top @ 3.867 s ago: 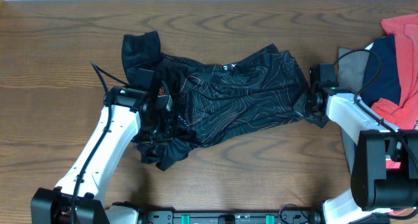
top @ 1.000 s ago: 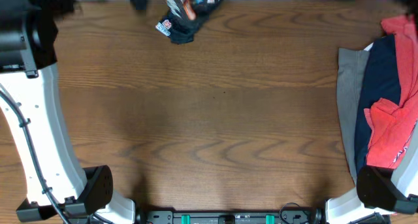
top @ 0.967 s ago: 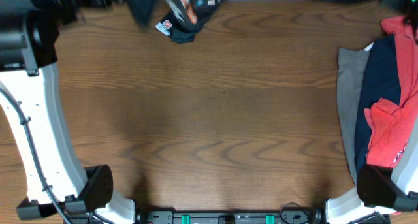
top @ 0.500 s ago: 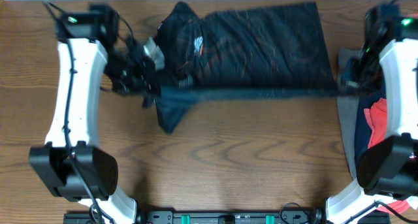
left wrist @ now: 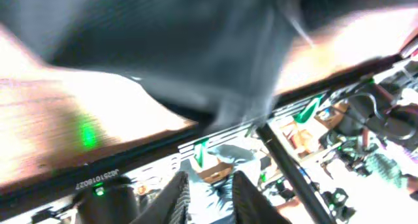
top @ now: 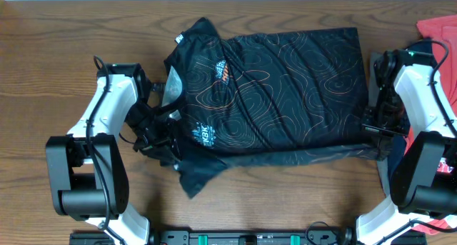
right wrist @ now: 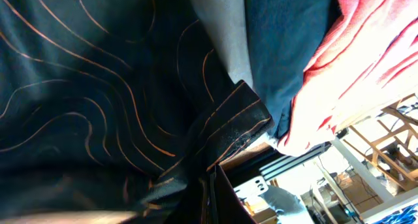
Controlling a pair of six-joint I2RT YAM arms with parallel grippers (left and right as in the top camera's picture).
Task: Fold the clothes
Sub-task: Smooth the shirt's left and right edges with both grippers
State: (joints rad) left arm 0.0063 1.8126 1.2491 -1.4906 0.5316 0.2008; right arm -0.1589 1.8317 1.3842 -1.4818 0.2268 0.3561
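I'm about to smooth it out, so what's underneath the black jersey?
Wood table shows around the black jersey, so it lies on that. Whatever sits beneath its middle is covered.

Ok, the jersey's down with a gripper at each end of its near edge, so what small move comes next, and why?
Probably draw both ends slightly toward the near side of the table. The jersey lies mostly flat, but its near hem is doubled over between the left gripper and right gripper, which pinches the hem corner, and a sleeve lies crumpled.
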